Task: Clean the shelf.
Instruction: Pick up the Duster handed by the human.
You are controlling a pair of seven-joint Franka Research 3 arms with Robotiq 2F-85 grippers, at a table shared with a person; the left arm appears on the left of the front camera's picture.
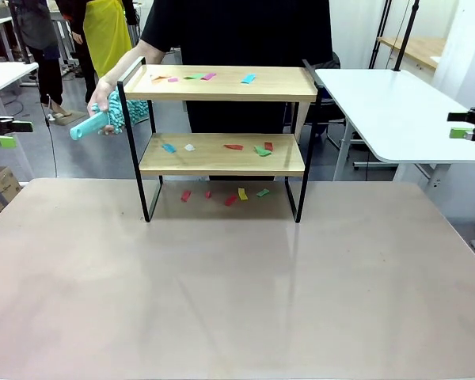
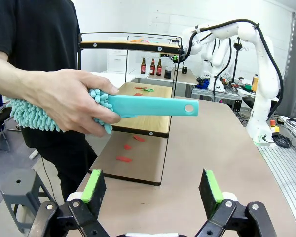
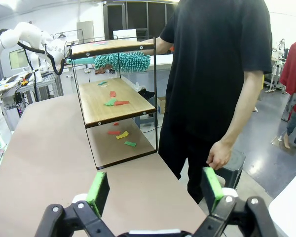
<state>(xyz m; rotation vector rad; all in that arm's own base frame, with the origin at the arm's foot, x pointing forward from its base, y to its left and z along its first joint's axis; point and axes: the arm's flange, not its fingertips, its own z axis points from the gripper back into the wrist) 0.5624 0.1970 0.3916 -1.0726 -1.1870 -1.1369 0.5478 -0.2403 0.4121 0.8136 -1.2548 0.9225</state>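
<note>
Pincers are held wide open and empty, left pincer and right pincer alike. Before the left one a duster is offered handle-first by a hand; its holed end is best taken, clear of that hand. The shelf, strewn with scraps, is set farther off on the surface.

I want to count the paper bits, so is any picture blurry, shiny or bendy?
Front view: sharp, with soft even light; the table shines a little and faintly mirrors the legs of the shelf. Left wrist view: the hand with the duster is close and clear. Right wrist view: the wide lens makes the shelf's straight bars look slanted.
</note>
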